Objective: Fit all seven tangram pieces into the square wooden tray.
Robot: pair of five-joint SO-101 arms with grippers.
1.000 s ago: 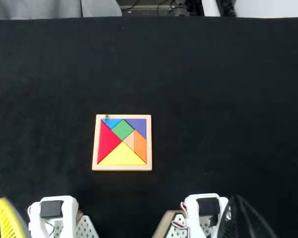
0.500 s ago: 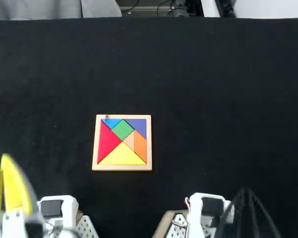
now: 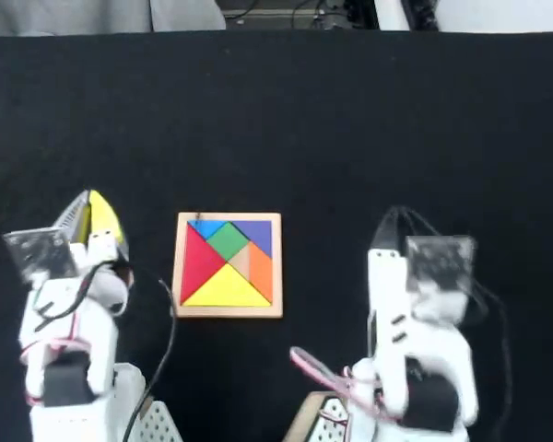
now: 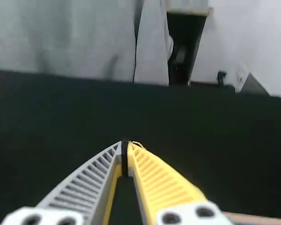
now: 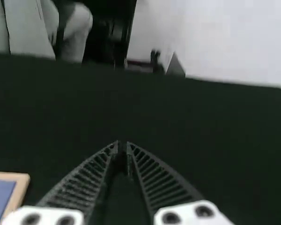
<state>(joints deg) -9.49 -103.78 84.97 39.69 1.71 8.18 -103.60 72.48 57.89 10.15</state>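
Observation:
The square wooden tray point(image 3: 227, 310) lies in the middle of the black table. Inside it sit a red triangle point(image 3: 199, 262), a yellow triangle point(image 3: 227, 288), a green square point(image 3: 228, 240), a blue piece point(image 3: 254, 231), a light blue triangle point(image 3: 206, 226), an orange piece point(image 3: 261, 268) and a tan triangle point(image 3: 241, 262), filling the square. My left gripper point(image 3: 89, 197), yellow and grey, stands shut to the left of the tray; its tips point(image 4: 124, 144) meet. My right gripper point(image 3: 394, 217), black, stands shut to the right of the tray, tips point(image 5: 122, 146) touching. A tray corner point(image 5: 9, 180) edges the right wrist view.
Black cloth point(image 3: 350, 129) covers the whole table, with open room behind and beside the tray. Both arm bases point(image 3: 74, 387) stand at the near edge. Grey fabric and dark equipment point(image 4: 178, 47) lie beyond the table's far edge.
Both arms have come down and swung forward, the left one beside the tray's left side, the right one beside its right. The tray and pieces have not moved.

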